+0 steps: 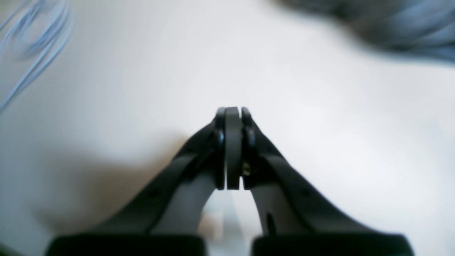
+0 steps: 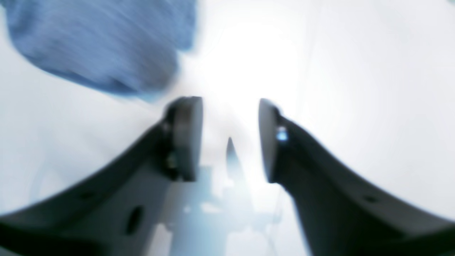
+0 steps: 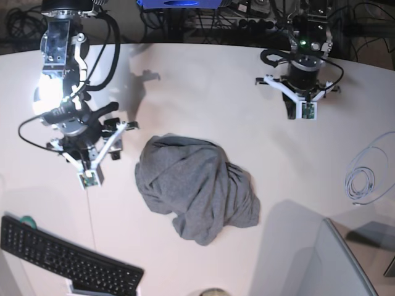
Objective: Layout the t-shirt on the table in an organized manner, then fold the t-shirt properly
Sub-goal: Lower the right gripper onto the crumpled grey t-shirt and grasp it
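The grey t-shirt (image 3: 194,188) lies in a crumpled heap in the middle of the white table (image 3: 203,92). My right gripper (image 3: 89,179) hovers over bare table just left of the heap. In the right wrist view that gripper (image 2: 231,106) is open and empty, with the t-shirt (image 2: 99,42) blurred at the upper left. My left gripper (image 3: 305,114) hangs over the far right part of the table, well away from the shirt. The left wrist view has this gripper (image 1: 233,113) shut with nothing between its pads, and an edge of the t-shirt (image 1: 391,25) at the top right.
A black keyboard (image 3: 68,259) lies at the near left edge. A coiled pale cable (image 3: 364,179) rests at the right, also in the left wrist view as a cable (image 1: 32,42). A grey panel (image 3: 308,259) fills the near right corner. Dark cables (image 3: 185,18) run behind the table.
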Action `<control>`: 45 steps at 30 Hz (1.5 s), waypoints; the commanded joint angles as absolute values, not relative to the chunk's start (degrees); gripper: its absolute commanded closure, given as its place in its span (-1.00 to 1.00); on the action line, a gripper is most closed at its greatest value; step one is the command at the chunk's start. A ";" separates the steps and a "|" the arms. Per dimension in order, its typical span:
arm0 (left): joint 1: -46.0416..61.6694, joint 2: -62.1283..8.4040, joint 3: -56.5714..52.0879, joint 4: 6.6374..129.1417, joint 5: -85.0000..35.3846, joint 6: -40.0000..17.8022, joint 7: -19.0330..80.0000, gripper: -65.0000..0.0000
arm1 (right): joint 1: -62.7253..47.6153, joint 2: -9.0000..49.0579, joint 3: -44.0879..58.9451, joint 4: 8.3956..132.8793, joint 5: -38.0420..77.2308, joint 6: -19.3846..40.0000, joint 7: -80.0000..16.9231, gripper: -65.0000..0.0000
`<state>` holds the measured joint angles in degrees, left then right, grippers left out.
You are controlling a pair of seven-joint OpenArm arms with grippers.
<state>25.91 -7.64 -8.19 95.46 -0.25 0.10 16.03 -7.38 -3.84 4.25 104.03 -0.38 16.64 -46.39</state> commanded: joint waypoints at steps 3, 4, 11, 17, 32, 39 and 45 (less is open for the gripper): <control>27.30 -7.87 -15.43 95.43 -0.13 0.31 14.29 1.00 | -2.95 -3.91 -2.42 104.84 -0.13 16.92 -47.34 -0.28; 27.47 -7.87 -17.63 95.16 -0.75 0.22 14.20 1.00 | -1.80 -3.91 -4.79 104.57 -0.13 16.92 -47.96 -0.37; 29.58 -8.04 -29.76 94.55 -15.96 -7.25 14.37 1.00 | 7.78 -6.90 -14.55 93.41 -0.22 16.66 -49.45 -0.21; 32.84 -7.87 -32.92 94.81 -17.71 -7.25 14.37 1.00 | 13.76 -7.60 -24.31 80.48 0.04 6.73 -44.26 -0.24; 34.33 -5.41 -32.57 95.34 -17.80 -7.25 14.37 1.00 | 16.57 -8.13 -29.85 66.51 0.13 -2.24 -34.15 -0.27; 34.33 -4.62 -32.48 95.25 -17.80 -7.25 14.37 1.00 | 16.92 -8.31 -29.85 62.02 0.13 -2.15 -34.07 -0.19; 34.33 -4.26 -32.48 95.25 -17.80 -7.25 14.37 1.00 | 16.66 -8.22 -29.49 62.29 0.13 -1.98 -34.42 0.93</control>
<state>33.95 -3.70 -32.16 94.48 -17.45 -7.46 15.68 15.33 -7.60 -29.58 60.86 0.08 -1.96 -35.62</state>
